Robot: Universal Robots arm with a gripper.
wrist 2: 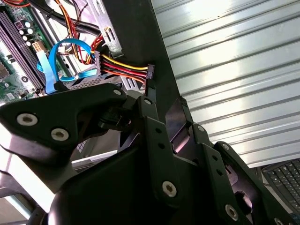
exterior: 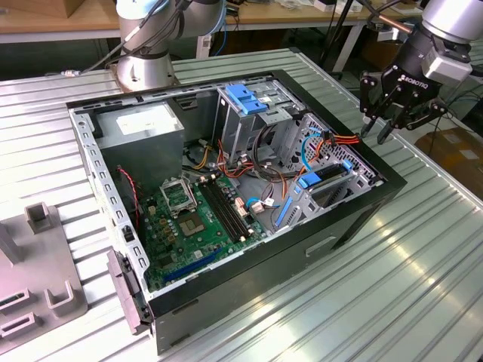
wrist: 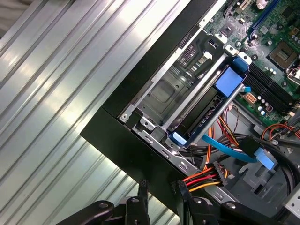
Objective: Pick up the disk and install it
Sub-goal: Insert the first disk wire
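The disk (exterior: pixel 326 179), dark grey with bright blue rails, lies inside the open computer case (exterior: pixel 355 219), in the drive bay near the case wall on the exterior view's right. In the first wrist view the disk (wrist: pixel 204 110) sits in the metal cage beside a bare bay slot (wrist: pixel 164 89). My gripper (exterior: pixel 377 130) hangs above that case wall, a little outside and above the disk. Its fingers are open with nothing between them, and the same shows for the gripper (wrist: pixel 161 187) in the first wrist view.
A bundle of red, yellow and orange power wires (wrist: pixel 206 176) and a light-blue cable (wrist: pixel 229 147) lie next to the disk. A chunky blue latch piece (exterior: pixel 245 98) tops the upright cage. The motherboard (exterior: pixel 196 219) covers part of the case floor. Ribbed metal table (exterior: pixel 423 256) surrounds the case; a grey fixture (exterior: pixel 38 264) stands at the left.
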